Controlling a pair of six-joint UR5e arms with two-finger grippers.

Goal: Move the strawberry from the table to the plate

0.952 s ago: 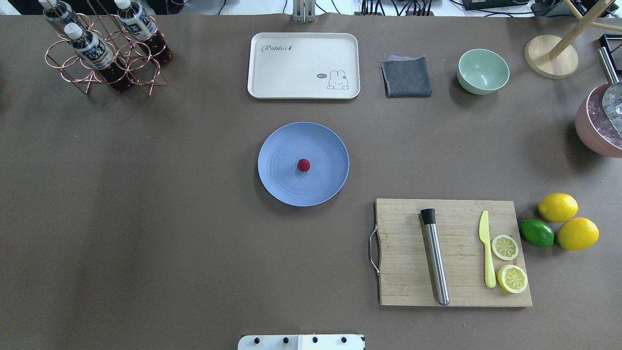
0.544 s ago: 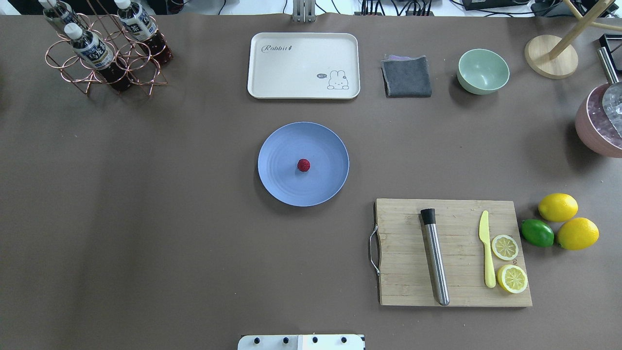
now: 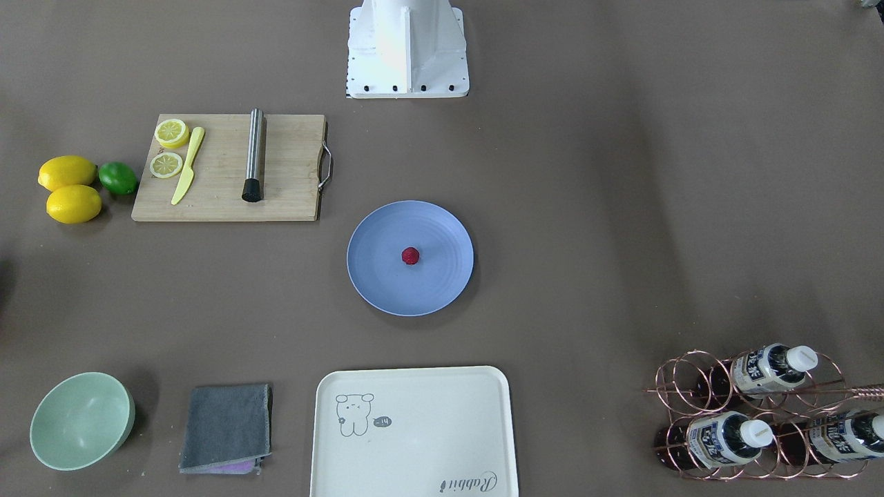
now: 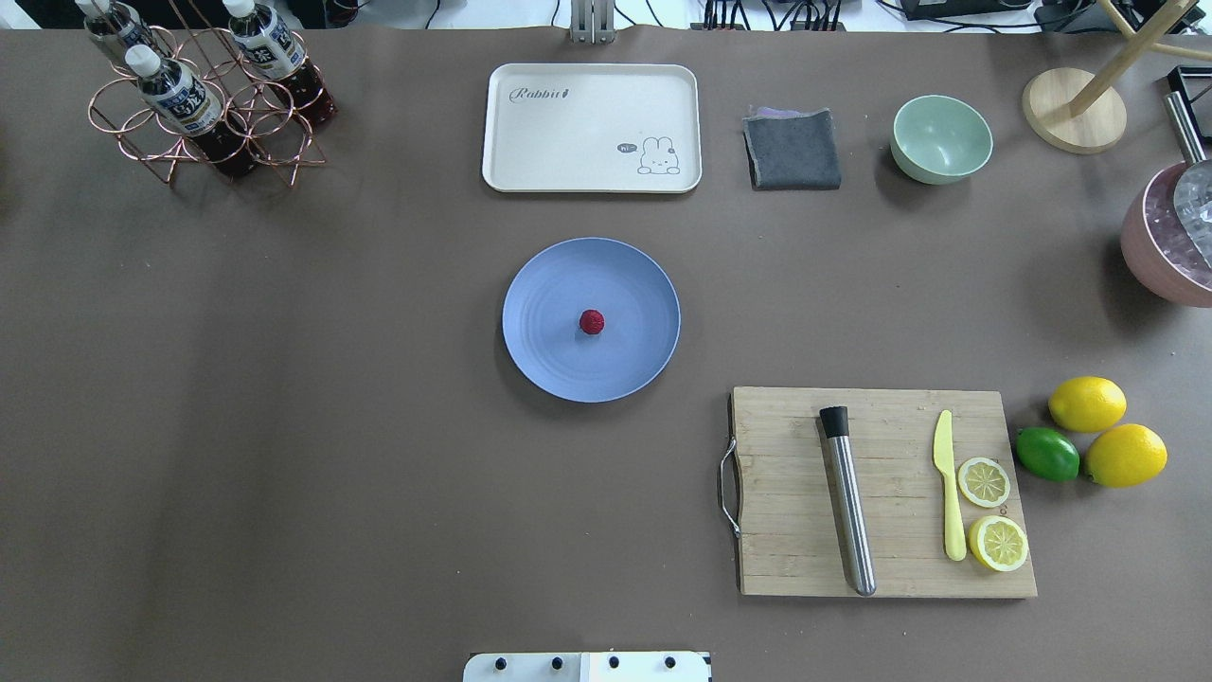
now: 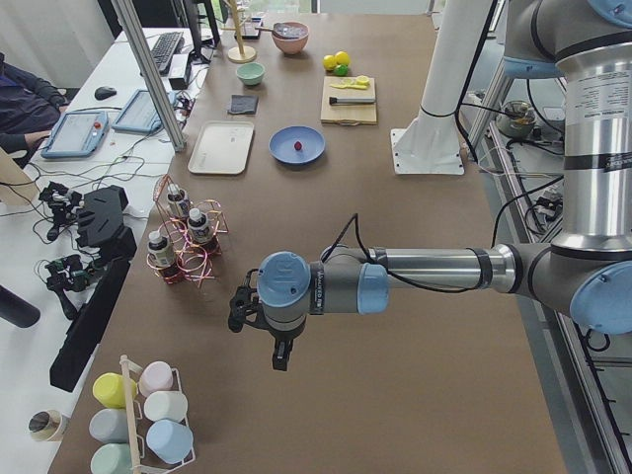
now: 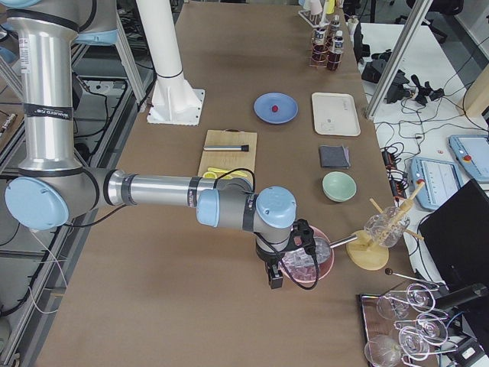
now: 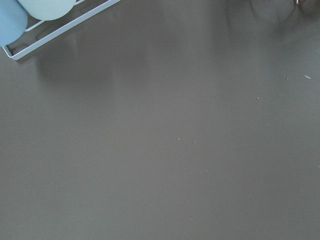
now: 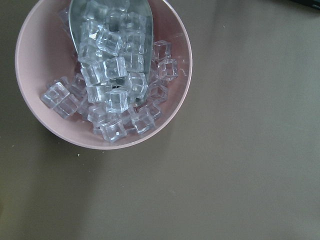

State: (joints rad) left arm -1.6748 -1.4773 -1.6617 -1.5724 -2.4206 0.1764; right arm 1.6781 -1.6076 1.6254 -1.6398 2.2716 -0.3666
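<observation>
The dark-red strawberry (image 4: 592, 322) (image 3: 410, 256) lies at the middle of the round blue plate (image 4: 549, 322) (image 3: 442, 276), which sits at the centre of the grey-brown table (image 4: 284, 426). No arm reaches into the overhead or front views. In the exterior left view my left gripper (image 5: 279, 357) hangs over bare table far from the plate (image 5: 281, 148). The exterior right view shows my right gripper (image 6: 273, 279) beside a pink bowl of ice, also far from the plate (image 6: 286, 103). Whether either gripper is open or shut, I cannot tell. Neither wrist view shows fingers.
A wooden cutting board (image 4: 786, 493) holds a metal muddler (image 4: 847, 502), a yellow knife and lemon slices; lemons and a lime (image 4: 1047, 454) lie to its right. At the far edge stand a cream tray (image 4: 592, 128), grey cloth, mint bowl (image 4: 941, 138) and bottle rack (image 4: 204, 104). The pink ice bowl (image 8: 30, 100) is under my right wrist.
</observation>
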